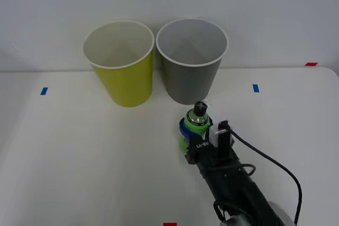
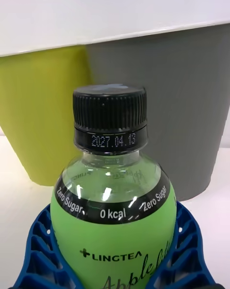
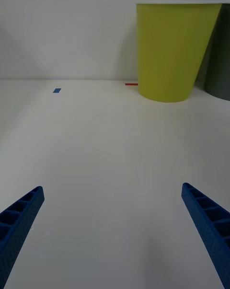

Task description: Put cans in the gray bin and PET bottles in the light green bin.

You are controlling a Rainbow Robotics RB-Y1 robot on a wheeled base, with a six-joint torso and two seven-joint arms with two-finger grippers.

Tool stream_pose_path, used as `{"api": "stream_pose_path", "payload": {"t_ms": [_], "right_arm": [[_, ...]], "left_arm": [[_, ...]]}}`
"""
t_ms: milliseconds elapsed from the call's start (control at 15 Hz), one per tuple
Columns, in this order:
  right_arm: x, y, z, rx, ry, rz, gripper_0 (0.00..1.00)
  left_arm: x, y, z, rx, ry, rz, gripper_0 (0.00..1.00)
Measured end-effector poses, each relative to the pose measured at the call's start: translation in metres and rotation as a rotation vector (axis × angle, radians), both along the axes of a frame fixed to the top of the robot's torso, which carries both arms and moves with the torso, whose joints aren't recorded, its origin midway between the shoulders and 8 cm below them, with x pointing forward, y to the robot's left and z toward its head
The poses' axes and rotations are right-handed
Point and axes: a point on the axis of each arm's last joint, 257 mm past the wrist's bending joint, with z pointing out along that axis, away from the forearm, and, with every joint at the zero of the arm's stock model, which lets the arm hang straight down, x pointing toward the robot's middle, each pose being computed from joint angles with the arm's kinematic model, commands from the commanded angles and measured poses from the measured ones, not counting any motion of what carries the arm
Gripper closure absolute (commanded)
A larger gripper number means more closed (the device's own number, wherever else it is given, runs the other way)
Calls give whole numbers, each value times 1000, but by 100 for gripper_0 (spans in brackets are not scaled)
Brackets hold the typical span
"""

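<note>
PET bottle (image 1: pixel 196 121) upright on table (image 1: pixel 79 157), near side of gray bin (image 1: pixel 190 62), clamped between blue fingers (image 2: pixel 36 250) of right gripper (image 1: pixel 195 129). Light green bin (image 1: pixel 121 64) left of gray one. Left gripper (image 3: pixel 115 231) jaws wide apart, above bare table.

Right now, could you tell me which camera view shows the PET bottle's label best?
The right wrist view: the PET bottle sits close up between the right gripper's blue fingers, so its printed label reads clearly. In the front view the bottle is small, seen from above, partly behind the gripper.
</note>
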Motion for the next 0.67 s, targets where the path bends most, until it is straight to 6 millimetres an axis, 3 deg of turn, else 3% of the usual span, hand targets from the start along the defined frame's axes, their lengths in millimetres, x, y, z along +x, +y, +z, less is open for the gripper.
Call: {"api": "stream_pose_path", "payload": {"t_ms": [333, 667], "right_arm": [[12, 5, 37, -85, 57, 42, 100], [13, 26, 71, -166, 140, 105, 100]], "left_arm": [[0, 0, 0, 0, 0, 0, 0], [0, 0, 0, 0, 0, 0, 0]]}}
